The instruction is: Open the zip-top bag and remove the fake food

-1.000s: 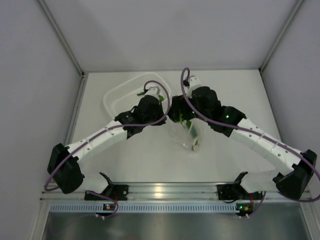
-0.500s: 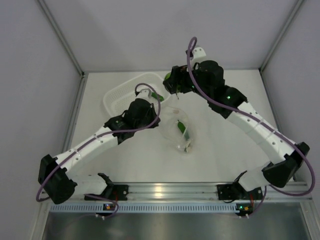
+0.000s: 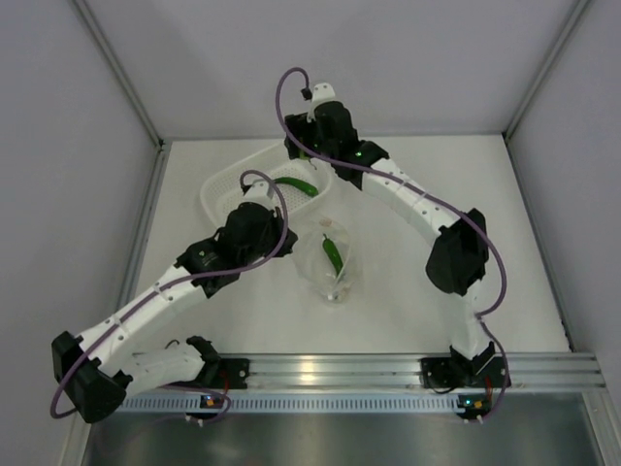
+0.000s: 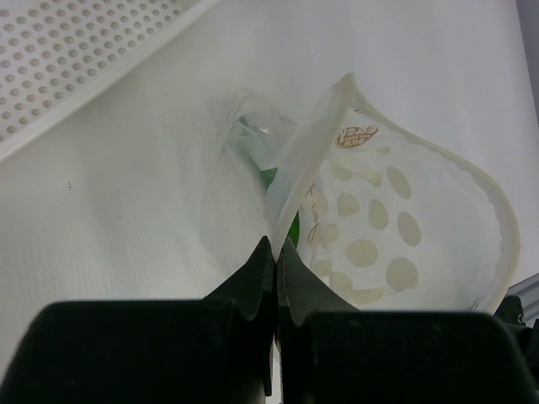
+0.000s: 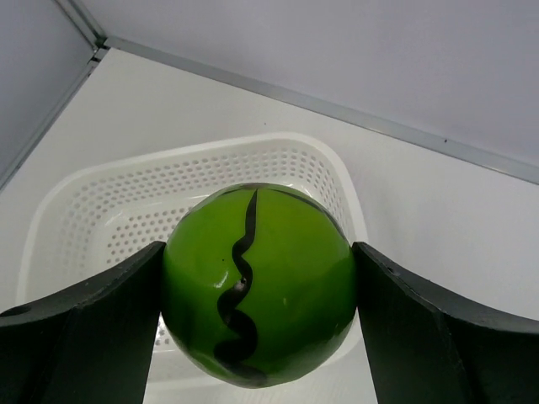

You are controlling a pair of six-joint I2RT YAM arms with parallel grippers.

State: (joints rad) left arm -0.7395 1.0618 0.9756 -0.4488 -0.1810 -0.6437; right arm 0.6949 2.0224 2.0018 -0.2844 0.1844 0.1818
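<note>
The left gripper (image 4: pixel 274 252) has its jaws together, pinching one wall of the zip-top bag (image 4: pixel 396 219) at its mouth. The bag lies near the middle of the worktop (image 3: pixel 417 320) with its mouth gaping and one green pod (image 3: pixel 333 252) inside. Beyond it, toward the far left corner, stands the white basket (image 3: pixel 225 184), with a second pod (image 3: pixel 296 184) lying in it. The right gripper (image 5: pixel 257 324) has its jaws wide, clamped on the green ball (image 5: pixel 257 269), which is held over the basket.
</note>
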